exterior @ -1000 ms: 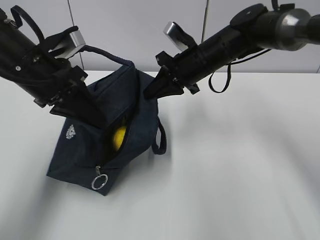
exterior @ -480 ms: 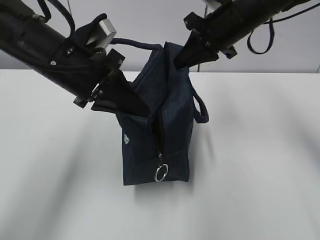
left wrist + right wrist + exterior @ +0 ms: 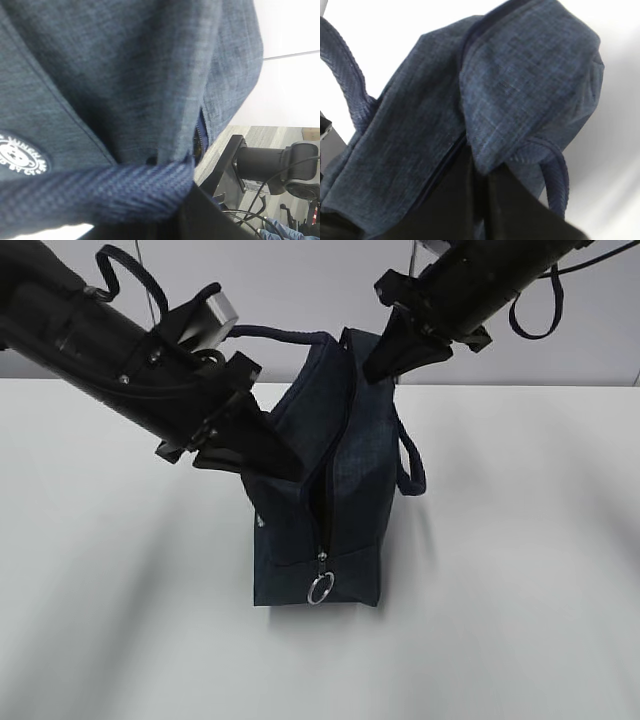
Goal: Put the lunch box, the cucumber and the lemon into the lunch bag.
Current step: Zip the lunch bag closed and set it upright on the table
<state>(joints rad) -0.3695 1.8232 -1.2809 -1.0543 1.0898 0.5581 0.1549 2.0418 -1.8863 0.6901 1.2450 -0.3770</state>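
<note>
The dark navy lunch bag (image 3: 345, 490) stands upright on the white table, its zipper slit facing me and the metal ring pull (image 3: 320, 589) hanging low. My left gripper (image 3: 285, 462) is shut on the bag's left wall. My right gripper (image 3: 375, 368) is shut on the bag's upper right edge. In the left wrist view the fabric (image 3: 125, 75), the white round logo (image 3: 20, 160) and a handle strap (image 3: 100, 195) fill the frame. In the right wrist view the fabric (image 3: 520, 75) is pinched between the fingers (image 3: 465, 200). The lunch box, the cucumber and the lemon are hidden.
One loop handle (image 3: 408, 462) hangs on the bag's right side and the other (image 3: 280, 335) arches over the top toward the left arm. The white table (image 3: 520, 570) spreads around the bag, and a grey wall (image 3: 300, 290) stands behind.
The bag was slumped to the left with the lemon showing in its opening. Both grippers have pulled it up and to the right, so it stands upright and the lemon no longer shows.
</note>
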